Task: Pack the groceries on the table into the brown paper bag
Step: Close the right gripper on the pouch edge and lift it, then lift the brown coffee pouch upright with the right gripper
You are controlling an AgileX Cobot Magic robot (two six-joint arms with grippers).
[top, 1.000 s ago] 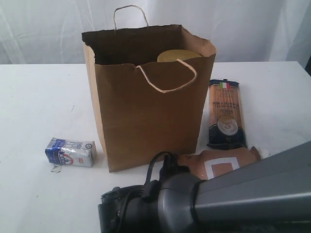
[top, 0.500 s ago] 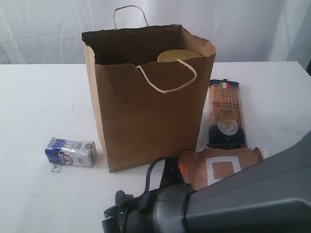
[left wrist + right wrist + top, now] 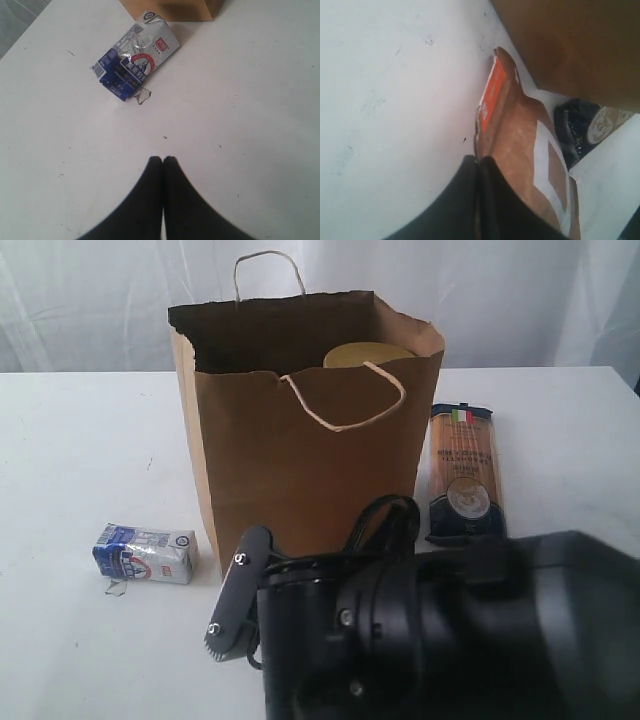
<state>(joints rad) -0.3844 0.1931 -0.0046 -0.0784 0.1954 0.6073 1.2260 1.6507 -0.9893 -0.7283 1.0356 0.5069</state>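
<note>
Item 1 — brown paper bag: we list it upright near the middle of the table, mouth open, one cord handle standing up at the back and the other hanging down the front face

Item 2, gold-lidded clear jar: inside the bag; we see only its lid above the rim, toward the bag's right side

Item 3, long pasta packet: flat on the table just beside the bag's right wall, its long side running front to back

Item 4, small blue-white carton: on its side on the table, near the bag's front left corner but not touching it

Item 5, brown pouch with white square: hidden behind the right arm in the exterior view. The right wrist view shows it by the foot of the bag, with an orange label along one edge; we cannot tell whether it rests on the table

Item 6, right gripper: jaws pressed together, pinching the pouch's thin edge

Item 7 — left gripper: jaws fully together with nothing between them, above bare table, the carton ahead of it and well apart
</note>
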